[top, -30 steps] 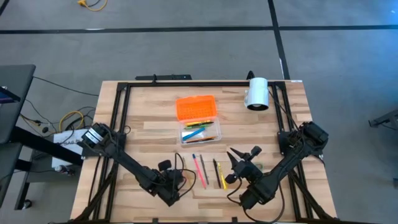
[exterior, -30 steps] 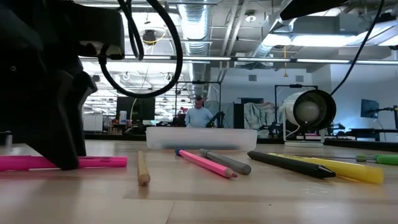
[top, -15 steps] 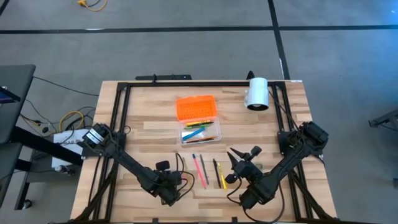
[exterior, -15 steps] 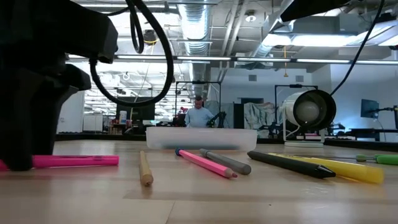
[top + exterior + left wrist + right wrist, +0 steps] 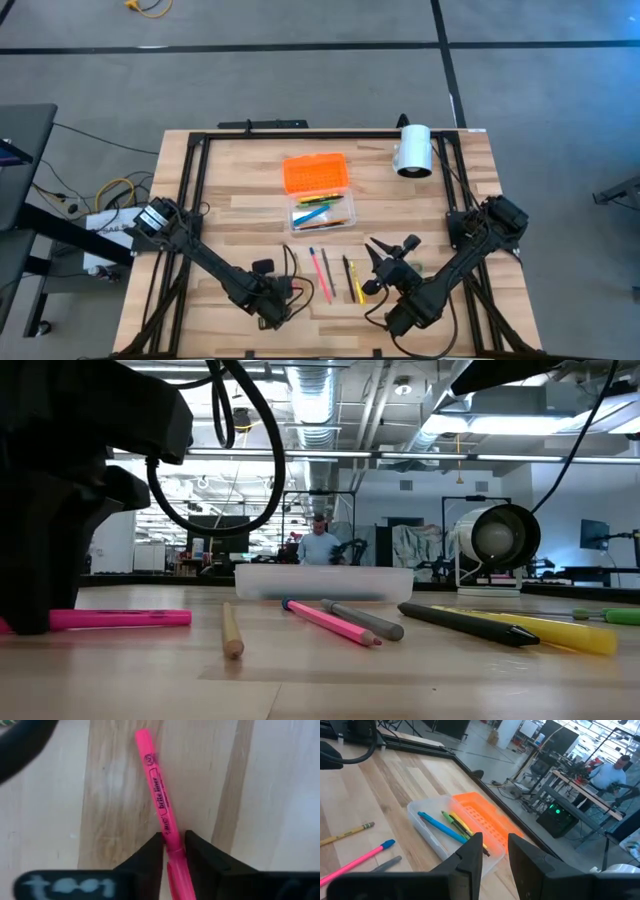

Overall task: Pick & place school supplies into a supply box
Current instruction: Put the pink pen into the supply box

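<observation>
Left gripper: we see the left gripper (image 5: 173, 851) down at the counter (image 5: 240, 210) near its front edge, fingers (image 5: 150, 855) closed in against both sides of a pink highlighter (image 5: 158, 805).
Pink highlighter: it lies flat on the wood, with most of its length reaching out past the fingertips; in the low view it shows as a pink bar (image 5: 120, 618) beside the dark bulk of the left arm.
Right gripper: the right gripper (image 5: 390, 255) hangs over the counter's front right part, jaws a narrow way apart and holding nothing we can see.
Supply box: the clear supply box (image 5: 322, 212) sits mid-counter with its orange lid (image 5: 316, 173) lying open on the far side; in the right wrist view we make out a blue pen (image 5: 440, 825) and yellow and green ones inside.
Loose supplies: between the grippers lie a pink pencil (image 5: 321, 272), a grey pen (image 5: 362, 618), a black pen (image 5: 468, 624) and a yellow marker (image 5: 560, 632); a wooden pencil (image 5: 231, 631) lies nearer the left arm.
White cylinder: it lies (image 5: 413, 150) at the far right corner.
Background: a person (image 5: 320, 544) is at a bench beyond the counter.
</observation>
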